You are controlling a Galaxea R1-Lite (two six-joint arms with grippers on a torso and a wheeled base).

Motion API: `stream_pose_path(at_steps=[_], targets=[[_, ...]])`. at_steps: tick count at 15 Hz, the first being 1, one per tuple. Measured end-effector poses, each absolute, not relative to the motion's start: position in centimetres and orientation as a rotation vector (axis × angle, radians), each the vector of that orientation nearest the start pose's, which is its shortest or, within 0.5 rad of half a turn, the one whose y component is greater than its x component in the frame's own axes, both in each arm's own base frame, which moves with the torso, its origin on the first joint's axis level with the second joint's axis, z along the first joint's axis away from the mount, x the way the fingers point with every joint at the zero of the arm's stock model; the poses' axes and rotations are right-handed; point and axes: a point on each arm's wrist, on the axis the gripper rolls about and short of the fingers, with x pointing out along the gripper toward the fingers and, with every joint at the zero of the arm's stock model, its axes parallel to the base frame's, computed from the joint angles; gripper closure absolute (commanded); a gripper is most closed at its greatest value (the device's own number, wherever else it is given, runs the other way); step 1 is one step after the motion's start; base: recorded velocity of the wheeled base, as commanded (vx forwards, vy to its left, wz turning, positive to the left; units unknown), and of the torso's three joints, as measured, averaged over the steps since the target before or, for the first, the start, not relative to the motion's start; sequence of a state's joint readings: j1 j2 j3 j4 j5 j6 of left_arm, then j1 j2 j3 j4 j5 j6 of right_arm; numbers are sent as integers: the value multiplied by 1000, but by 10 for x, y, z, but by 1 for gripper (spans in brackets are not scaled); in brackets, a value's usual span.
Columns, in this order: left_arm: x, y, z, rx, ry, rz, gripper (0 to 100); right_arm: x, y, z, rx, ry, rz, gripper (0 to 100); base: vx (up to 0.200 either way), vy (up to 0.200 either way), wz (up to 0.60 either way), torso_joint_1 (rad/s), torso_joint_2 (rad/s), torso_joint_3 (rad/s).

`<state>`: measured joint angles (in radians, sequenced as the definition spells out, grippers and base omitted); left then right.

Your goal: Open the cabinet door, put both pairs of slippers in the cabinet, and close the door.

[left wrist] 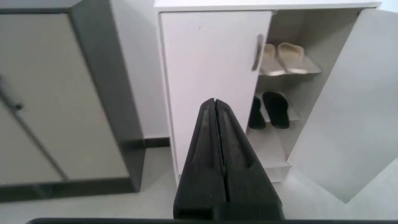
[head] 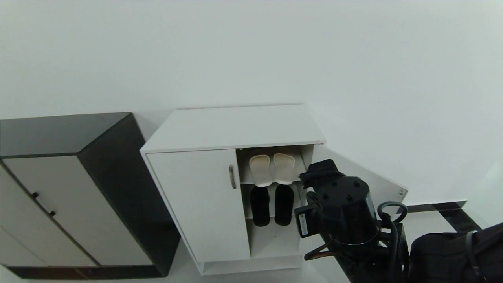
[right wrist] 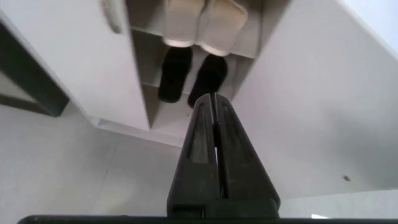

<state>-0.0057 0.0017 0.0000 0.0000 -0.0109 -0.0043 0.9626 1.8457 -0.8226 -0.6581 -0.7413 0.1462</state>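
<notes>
Both pairs are already inside the cabinet (head: 235,125): the white slippers (head: 272,169) lie on the upper shelf (head: 299,167), the black slippers (head: 272,204) on the shelf below (head: 246,210). What is left, it seems, is to close the door (head: 377,177), which stands wide open to the right.

The right hand (right wrist: 214,96) has its fingers pressed together and holds nothing. It hangs in front of the opening, between the door and the shelves. The left hand (left wrist: 214,101) is also pressed shut and empty, back from the closed left door (head: 200,204).

The main risk is the door's swing. The right arm is inside its path, so a push from the wrong side could trap the arm against the cabinet edge. The heels of both pairs also reach over the shelf fronts, so the closing door may press on them and stop before it shuts.

For room, the floor (right wrist: 62,174) before the cabinet is free. The wall (head: 393,78) is near behind the open door, so there is little space to get around its outer face. A dark cabinet (head: 78,188) stands just beside on the left.
</notes>
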Motion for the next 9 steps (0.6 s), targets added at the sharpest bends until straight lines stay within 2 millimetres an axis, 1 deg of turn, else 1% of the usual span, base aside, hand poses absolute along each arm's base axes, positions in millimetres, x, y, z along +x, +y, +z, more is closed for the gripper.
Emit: stream_pose_path(at_steps=[1,3,5,7,9], targets=[[-23,0,76,-4,2,-16,100,200,259,144,-131,257,199,100,0,0,-600,12,2,-7],[-23,0,76,-4,1,-16,100,200,259,144,-131,256,197,100,0,0,0,0,0,0],[-23,0,76,-4,0,-16,100,206,256,146,-128,251,179,100,0,0,0,0,0,0],[-23,0,76,-4,1,-14,100,214,254,153,-106,221,167,100,0,0,0,0,0,0],[-23,0,76,-4,0,-15,100,227,252,165,-84,196,139,100,0,0,0,0,0,0]])
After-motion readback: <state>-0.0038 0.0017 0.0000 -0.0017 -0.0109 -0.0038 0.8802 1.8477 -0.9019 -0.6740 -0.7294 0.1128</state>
